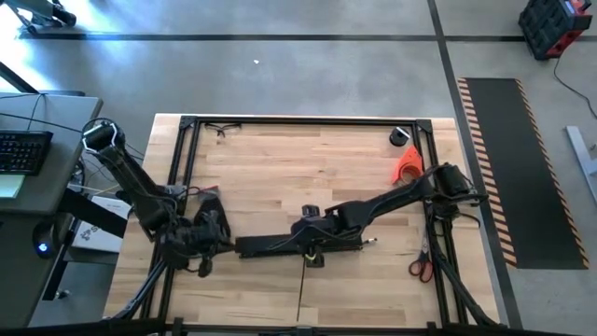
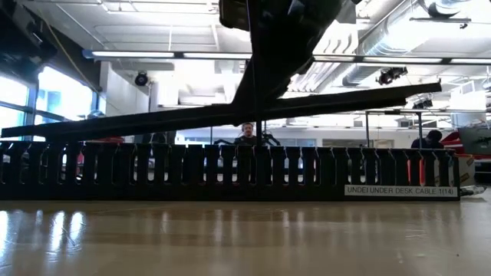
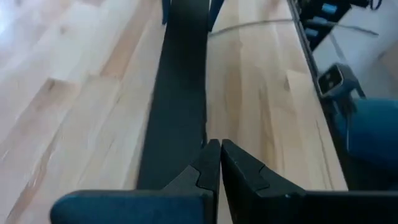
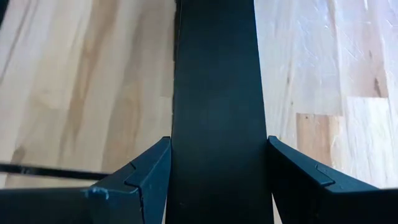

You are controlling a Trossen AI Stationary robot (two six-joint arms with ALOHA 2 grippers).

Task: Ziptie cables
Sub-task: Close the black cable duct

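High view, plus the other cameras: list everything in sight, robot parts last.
table: one, light wood, black frame around it
slotted channel bar: one, black, lying at the table's centre
flat strip: one, black, held tilted above the bar
thin cable: one, dark, from the bar to the near edge
scissors: one, red-handled, right side
orange object: one, far right
keyboard: one, black, side desk
left gripper: shut, at the strip's edge
right gripper: closed on the strip

A grey concrete floor (image 1: 308,75) is seen around the wooden table (image 1: 280,168). Beside the table's right edge a black mat (image 1: 522,168) — orange-striped along its border — is laid. A desk with keyboard (image 1: 23,149) is placed left.
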